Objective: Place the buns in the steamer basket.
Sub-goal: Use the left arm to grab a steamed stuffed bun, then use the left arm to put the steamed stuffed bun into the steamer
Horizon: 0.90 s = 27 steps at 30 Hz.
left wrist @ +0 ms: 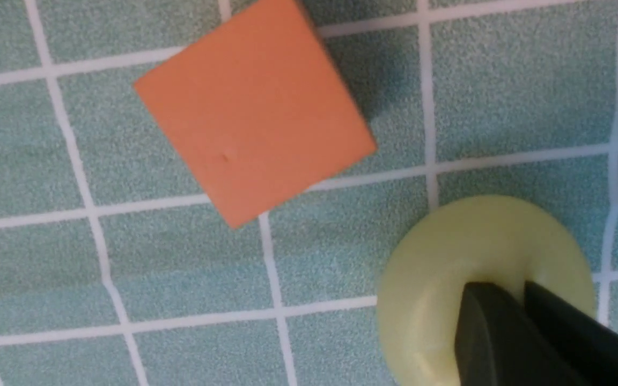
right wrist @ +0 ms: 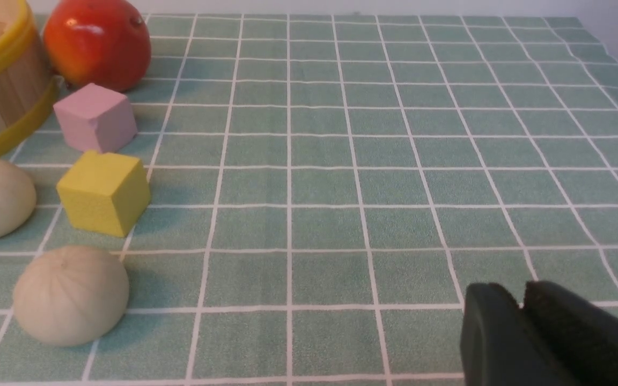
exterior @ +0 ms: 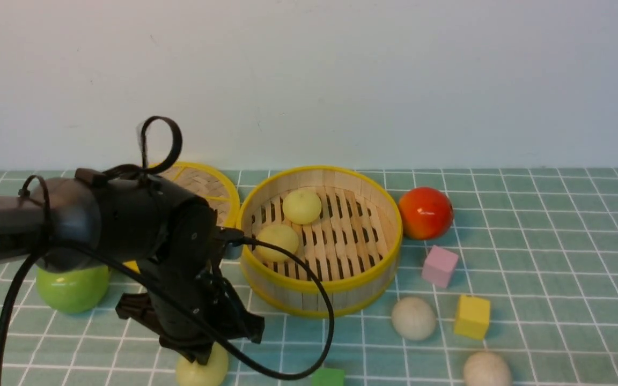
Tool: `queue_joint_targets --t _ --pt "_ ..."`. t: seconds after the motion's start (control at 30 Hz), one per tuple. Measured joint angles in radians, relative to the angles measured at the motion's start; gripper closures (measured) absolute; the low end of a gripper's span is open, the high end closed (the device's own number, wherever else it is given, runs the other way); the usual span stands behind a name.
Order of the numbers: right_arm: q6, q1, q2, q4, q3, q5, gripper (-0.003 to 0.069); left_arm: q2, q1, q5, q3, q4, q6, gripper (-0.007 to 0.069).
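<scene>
With the steamer basket (exterior: 319,241) as landmark: the lid (exterior: 201,185), on its left, is partly hidden behind the left arm (exterior: 126,214). The green apple (exterior: 73,287), farther left, is partly covered too. Nearer than the basket, the front view's lower edge crops a yellow-green bun (exterior: 204,370), a green block (exterior: 328,377) and an off-white bun (exterior: 486,370).

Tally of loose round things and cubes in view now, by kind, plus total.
Pale yellow-green buns: 3
Off-white buns: 2
Green apple: 1
Red-orange fruit: 1
Cubes: 4, pink, yellow, green, orange
Total: 11
</scene>
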Motion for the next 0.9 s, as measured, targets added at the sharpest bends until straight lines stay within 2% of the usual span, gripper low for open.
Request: queue_joint_targets --t 0.17,0.27,0.43,0.67,0.9 --pt "0.0 0.0 0.0 0.0 0.0 0.0 0.0545 -0.052 0.0 0.093 -0.09 -0.016 0.02 0.0635" --pt "0.0 0.0 0.0 0.0 0.0 0.0 0.0545 -0.084 0.0 0.133 -0.212 -0.028 0.046 0.0635" --pt "0.0 0.0 0.0 0.0 0.0 0.0 0.0545 -0.076 0.0 0.142 -0.386 -0.117 0.117 0.0635" --pt "0.0 0.0 0.0 0.0 0.0 0.0 0.0545 0.109 -0.002 0.134 -0.581 -0.337 0.253 0.0635" --pt "0.0 0.0 0.0 0.0 0.0 0.0 0.0545 0.314 -0.005 0.098 -0.662 -0.38 0.265 0.0627"
